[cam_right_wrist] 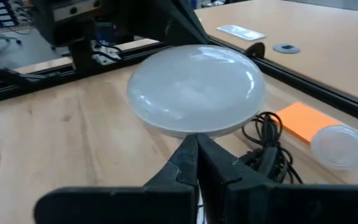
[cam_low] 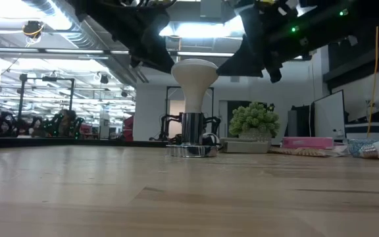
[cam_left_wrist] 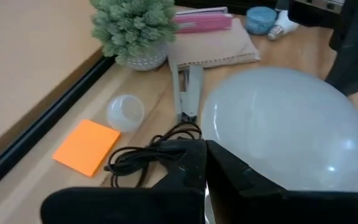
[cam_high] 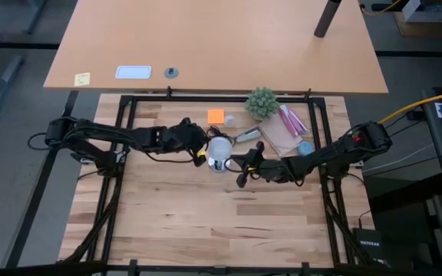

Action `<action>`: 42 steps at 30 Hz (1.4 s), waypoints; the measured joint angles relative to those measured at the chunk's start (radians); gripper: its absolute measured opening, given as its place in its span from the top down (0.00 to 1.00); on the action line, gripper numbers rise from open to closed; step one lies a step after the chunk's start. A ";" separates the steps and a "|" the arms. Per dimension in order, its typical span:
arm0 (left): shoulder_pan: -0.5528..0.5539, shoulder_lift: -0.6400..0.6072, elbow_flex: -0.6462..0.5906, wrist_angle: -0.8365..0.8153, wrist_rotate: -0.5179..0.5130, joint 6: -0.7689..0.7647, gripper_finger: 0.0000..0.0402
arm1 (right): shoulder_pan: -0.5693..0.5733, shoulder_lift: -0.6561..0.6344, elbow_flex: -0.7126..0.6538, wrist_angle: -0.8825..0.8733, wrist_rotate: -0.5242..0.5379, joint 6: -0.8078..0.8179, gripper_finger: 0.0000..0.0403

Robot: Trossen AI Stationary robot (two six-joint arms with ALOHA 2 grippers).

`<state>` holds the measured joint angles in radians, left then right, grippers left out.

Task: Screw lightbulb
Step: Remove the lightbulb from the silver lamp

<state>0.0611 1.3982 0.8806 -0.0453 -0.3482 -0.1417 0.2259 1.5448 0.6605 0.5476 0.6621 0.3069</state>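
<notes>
Looks nearly done: the lightbulb [cam_low: 194, 76] stands upright in its silver base [cam_low: 191, 150] near the middle of the wooden table. Left pincer [cam_high: 202, 152] and right pincer [cam_high: 242, 181] flank it, both closed, holding nothing. Maybe final tightening left.

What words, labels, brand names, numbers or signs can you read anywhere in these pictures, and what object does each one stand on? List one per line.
"NETGEAR": white letters on the flat black box on the floor by the table's corner, high view.
Yellow sticky note on the tan desk: marks too small to read.
White rectangular card on that desk: nothing legible.
Pink packet beside the green potted plant: print too blurred to read.
White frosted lightbulb: no marking visible.
</notes>
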 joint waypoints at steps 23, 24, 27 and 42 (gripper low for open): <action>-0.181 0.000 0.000 -0.069 0.016 -0.159 1.00 | -0.152 0.000 0.001 -0.017 -0.001 -0.004 0.99; -0.187 0.000 0.000 -0.072 0.014 -0.161 1.00 | -0.155 0.000 0.001 -0.017 -0.001 -0.016 0.99; -0.199 -0.008 -0.001 -0.072 -0.023 -0.161 1.00 | -0.155 0.000 0.001 -0.017 -0.001 -0.051 0.99; -0.078 -0.081 0.000 0.008 -0.238 -0.006 1.00 | -0.017 -0.189 0.001 -0.081 0.006 -0.121 0.99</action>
<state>-0.0171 1.3177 0.8803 -0.0377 -0.5862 -0.1479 0.2090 1.3562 0.6613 0.4662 0.6683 0.1857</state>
